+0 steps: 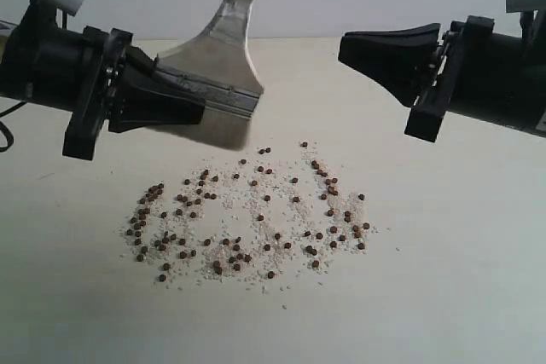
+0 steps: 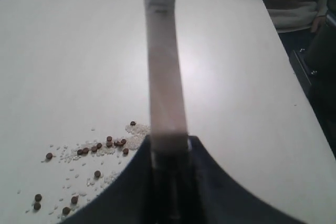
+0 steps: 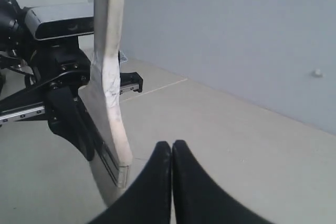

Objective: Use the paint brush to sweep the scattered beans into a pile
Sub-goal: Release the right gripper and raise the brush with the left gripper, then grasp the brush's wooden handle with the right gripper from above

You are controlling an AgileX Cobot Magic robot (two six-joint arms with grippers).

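The paint brush (image 1: 213,83) hangs upright with its wooden handle up and its pale bristles (image 1: 217,132) well above the table. My left gripper (image 1: 194,106) is shut on its silver ferrule from the left. In the left wrist view the brush (image 2: 165,77) runs up from the left gripper (image 2: 169,142). Dark brown beans (image 1: 247,210) and whitish grit lie spread in a wide patch; no compact pile shows. Some beans (image 2: 100,148) show beside the left jaws. My right gripper (image 1: 345,47) hovers to the right of the brush, shut and empty, seen as (image 3: 171,145) near the brush (image 3: 107,77).
The pale table (image 1: 444,279) carries only the beans and grit. A plain wall stands behind it. In the left wrist view the table's far edge (image 2: 273,19) drops off to dark clutter.
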